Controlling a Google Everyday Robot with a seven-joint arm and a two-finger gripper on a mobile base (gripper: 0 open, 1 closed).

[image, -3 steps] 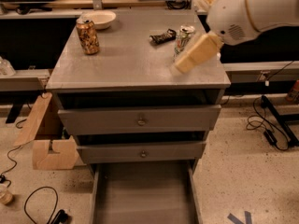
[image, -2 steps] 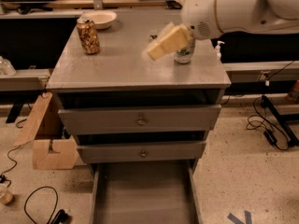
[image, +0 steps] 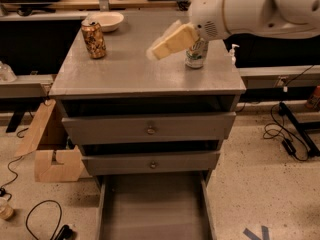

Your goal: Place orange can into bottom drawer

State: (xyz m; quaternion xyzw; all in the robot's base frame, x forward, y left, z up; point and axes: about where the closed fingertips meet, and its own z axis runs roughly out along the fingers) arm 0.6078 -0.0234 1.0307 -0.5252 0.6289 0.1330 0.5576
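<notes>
While the orange can (image: 93, 38) stands upright at the bench's (image: 130, 71) upper left, the pincer (image: 169, 42) hovers mid-frame, well apart from it. It is seemingly empty, though I cannot tell how wide it is. Best to approach level and grip mid-body before lowering into the open bottom drawer (image: 150, 206).

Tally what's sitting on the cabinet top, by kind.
Cans: 2 (orange can, white-and-green can)
Bowls: 1 (white bowl)
Bottles: 1 (white pump bottle)
Total: 4 visible
End effector hovers over the cabinet top beside the white-and-green can, on the orange can's side; the arm may hide more.
</notes>
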